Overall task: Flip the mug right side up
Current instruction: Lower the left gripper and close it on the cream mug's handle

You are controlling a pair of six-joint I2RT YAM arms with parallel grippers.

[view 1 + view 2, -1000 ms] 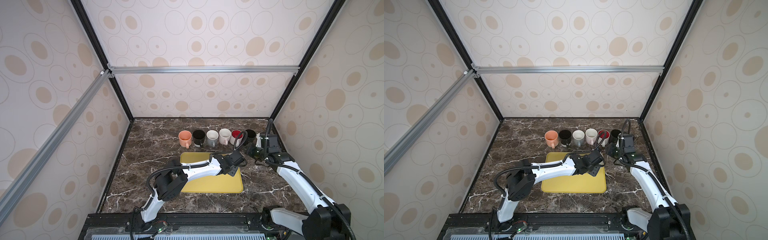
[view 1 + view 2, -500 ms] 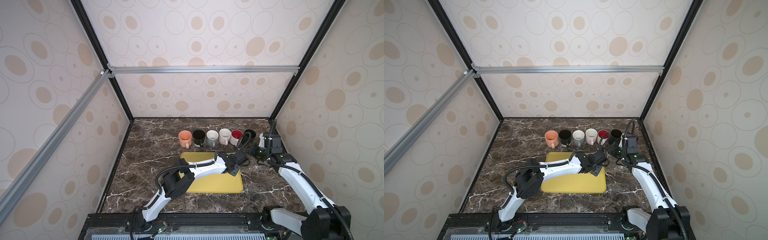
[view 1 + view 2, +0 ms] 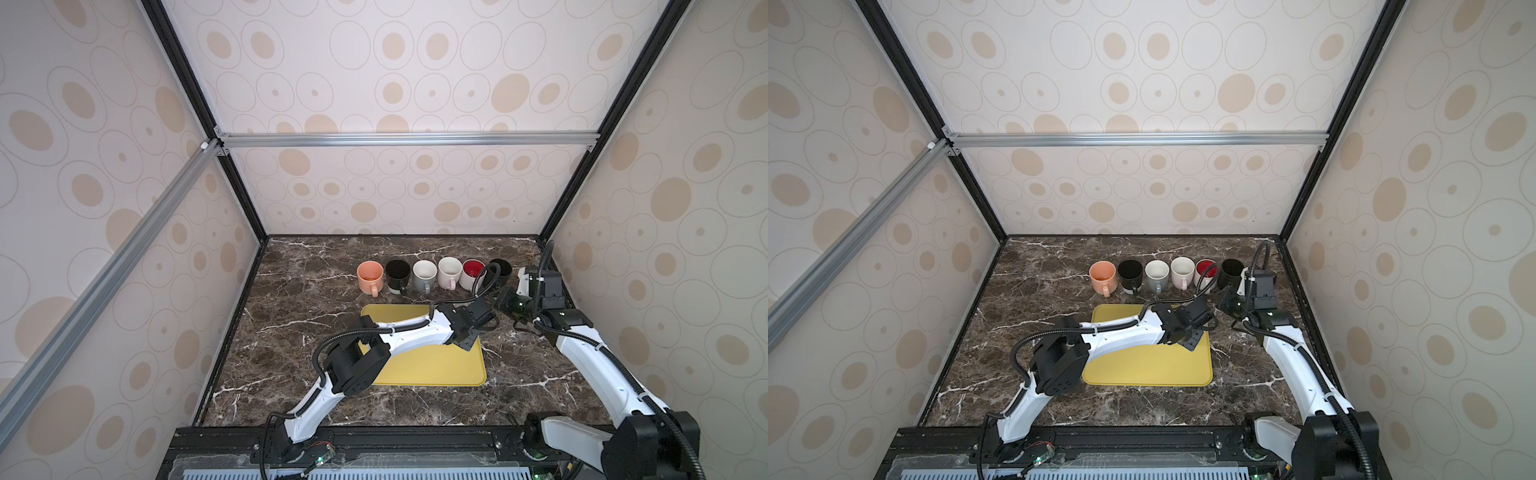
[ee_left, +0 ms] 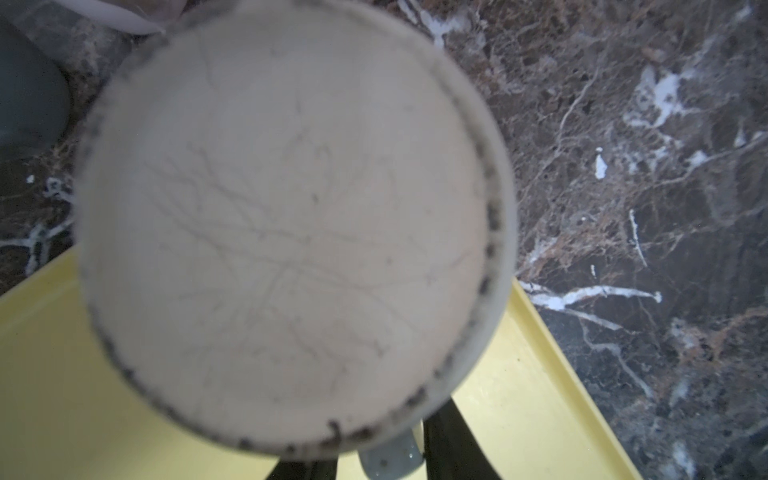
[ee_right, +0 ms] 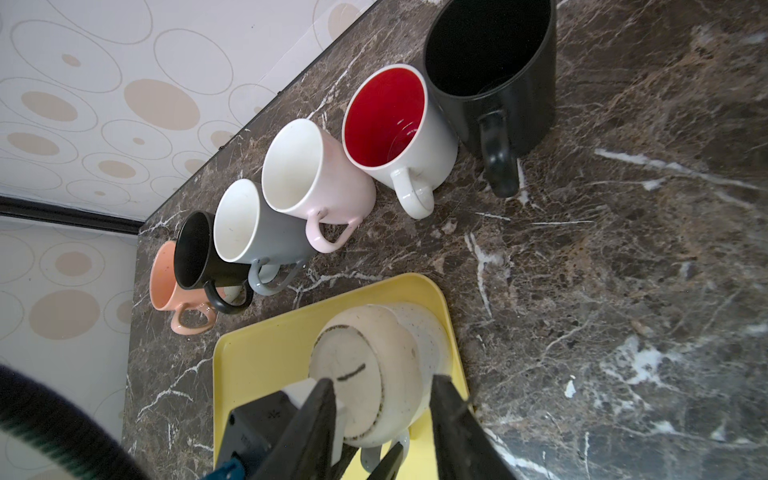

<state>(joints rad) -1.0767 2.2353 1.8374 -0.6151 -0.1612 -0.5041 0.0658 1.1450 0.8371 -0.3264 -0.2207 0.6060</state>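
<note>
The mug (image 5: 365, 374) stands bottom-up on the tray (image 5: 257, 357), at the tray's far right corner (its pale, crackled base fills the left wrist view). The right gripper (image 5: 384, 380) does not hold the mug. The left gripper (image 4: 370, 434) has its fingers (image 4: 449, 449) on either side of the handle (image 4: 390, 457); whether they pinch it I cannot tell. Six cups (image 3: 424, 272) stand upright in a row just behind the tray.
</note>
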